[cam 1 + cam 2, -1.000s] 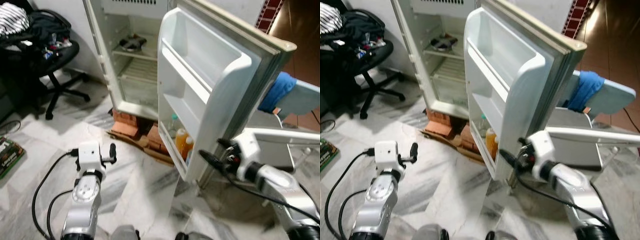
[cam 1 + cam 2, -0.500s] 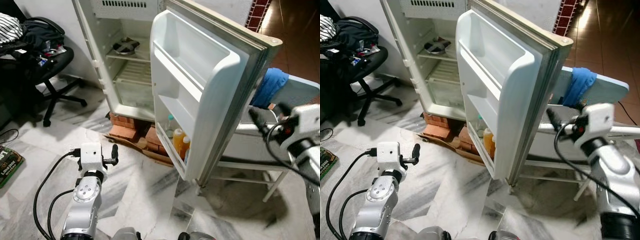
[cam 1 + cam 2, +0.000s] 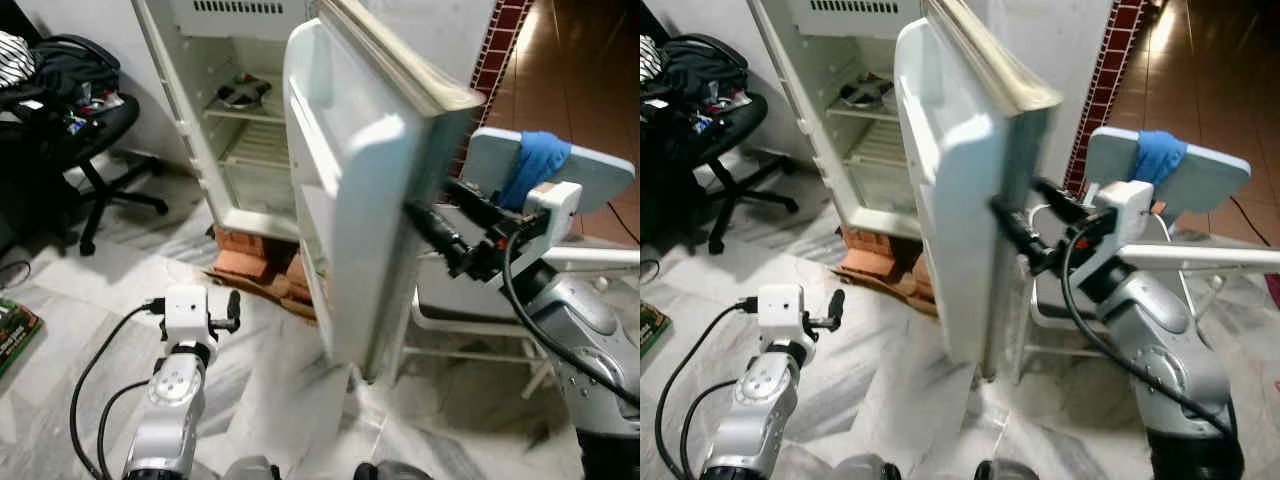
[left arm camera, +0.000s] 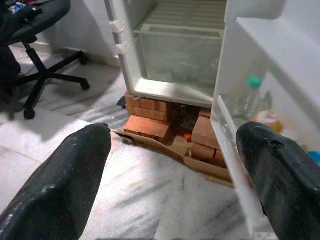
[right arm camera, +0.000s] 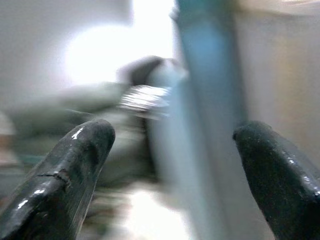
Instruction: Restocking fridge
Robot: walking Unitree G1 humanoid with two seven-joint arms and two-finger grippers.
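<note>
Fingers of the right gripper (image 3: 432,232) spread wide, tips pressed against the outer face of the fridge door (image 3: 340,200) near its free edge; wrist view blurred, the door edge showing between the two dark fingers (image 5: 75,165). A second ago down low by the door's bottom corner, half a second ago drawn back to the right beside the blue cloth (image 3: 535,165), now up at mid-height and pushing. Door swung noticeably toward the cabinet in that time, inner racks now seen almost edge-on from the head camera. Judged as the closing push, restocking apparently finished or nearly so.

Left gripper (image 3: 218,310) held low over the marble floor (image 3: 100,270), fingers wide apart and empty, unchanged in the near left of the scene. From its wrist, a green-capped bottle (image 4: 248,97) standing in the bottom door rack, the clear crisper drawer (image 4: 177,57) behind, bricks (image 4: 147,127) propping the fridge (image 3: 215,100).

Inside the fridge, a dark dish (image 3: 240,95) on the upper wire shelf. Office chair (image 3: 75,130) at far left, piled with clothes. White-framed folding stand (image 3: 560,255) on the right behind the arm, close enough to the elbow to warrant care as the push goes on.
</note>
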